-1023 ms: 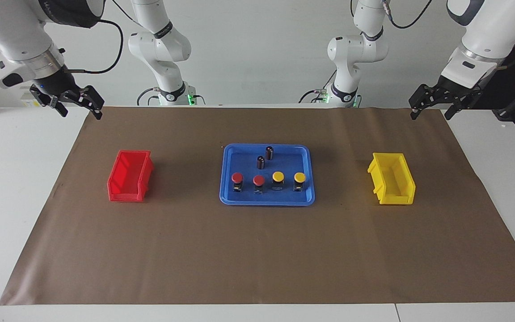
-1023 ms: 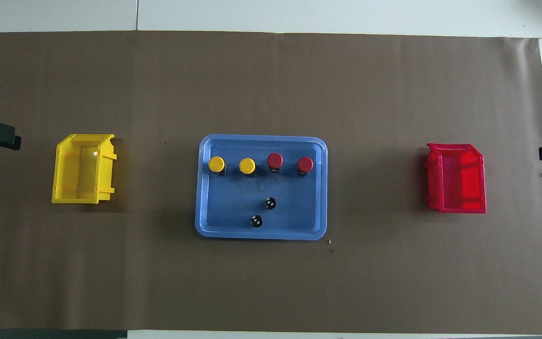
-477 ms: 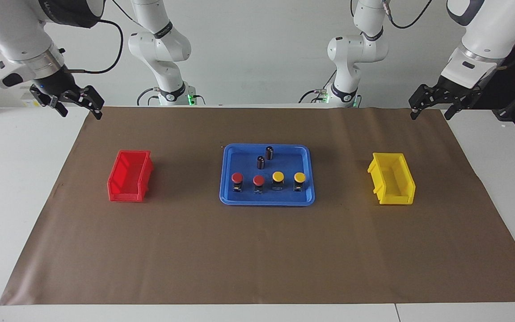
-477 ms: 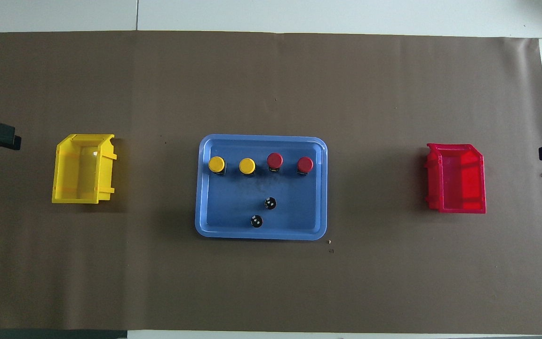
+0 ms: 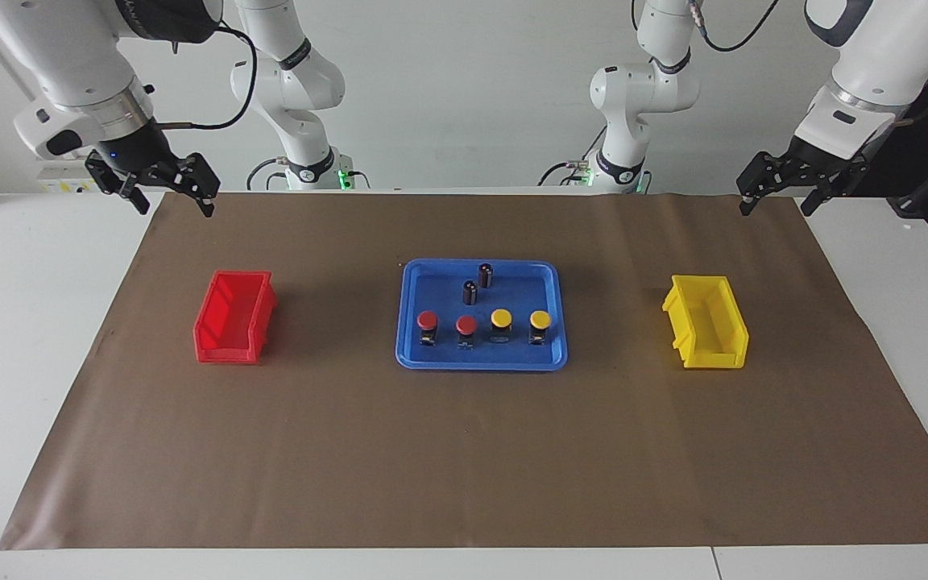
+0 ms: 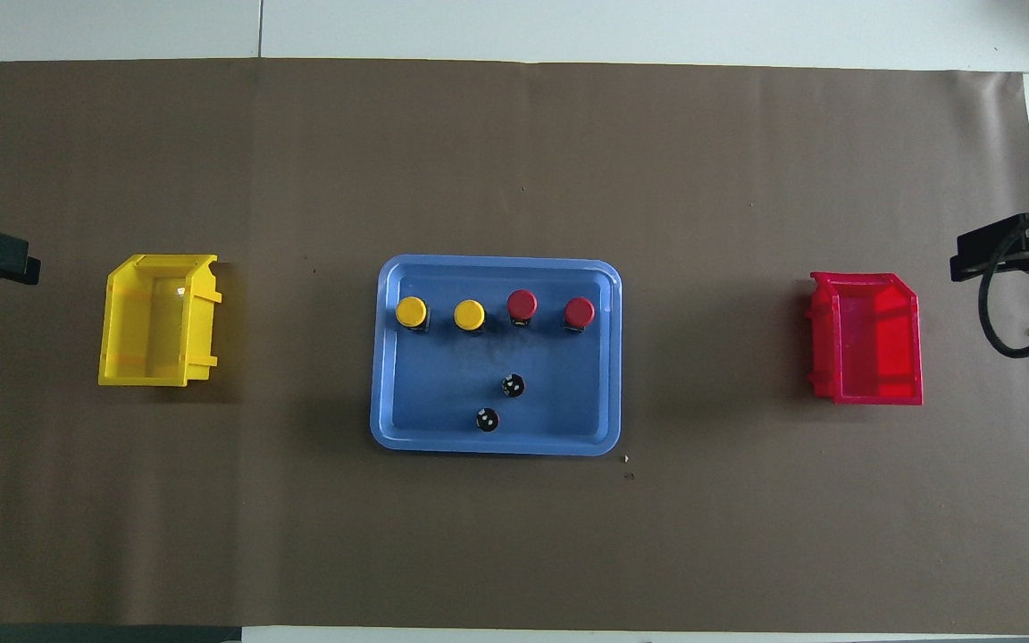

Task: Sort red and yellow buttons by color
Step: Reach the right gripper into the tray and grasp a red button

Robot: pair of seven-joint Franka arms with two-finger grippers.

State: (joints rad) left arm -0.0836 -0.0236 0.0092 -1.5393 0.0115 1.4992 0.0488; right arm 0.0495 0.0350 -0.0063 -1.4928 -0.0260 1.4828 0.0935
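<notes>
Two red buttons point(image 5: 427, 321) point(image 5: 466, 325) and two yellow buttons point(image 5: 501, 318) point(image 5: 540, 320) stand in one row in the blue tray point(image 5: 480, 364). From overhead the red buttons point(image 6: 522, 304) point(image 6: 579, 312) sit toward the right arm's end of the row and the yellow buttons point(image 6: 411, 312) point(image 6: 469, 314) toward the left arm's end. My right gripper point(image 5: 176, 205) hangs open and empty over the brown mat's corner, apart from the red bin point(image 5: 234, 326). At the mat's left-arm corner my left gripper point(image 5: 775, 208) waits, open and empty, apart from the yellow bin point(image 5: 706, 330).
Two dark upright cylinders point(image 5: 485, 275) point(image 5: 470, 292) stand in the tray, nearer to the robots than the buttons. The red bin point(image 6: 867, 339) and yellow bin point(image 6: 157, 320) hold nothing. A brown mat point(image 5: 464, 451) covers the table.
My right arm has swung a little toward the middle of the table, so more of its gripper and cable shows overhead. The left arm, the buttons and the bins have not moved.
</notes>
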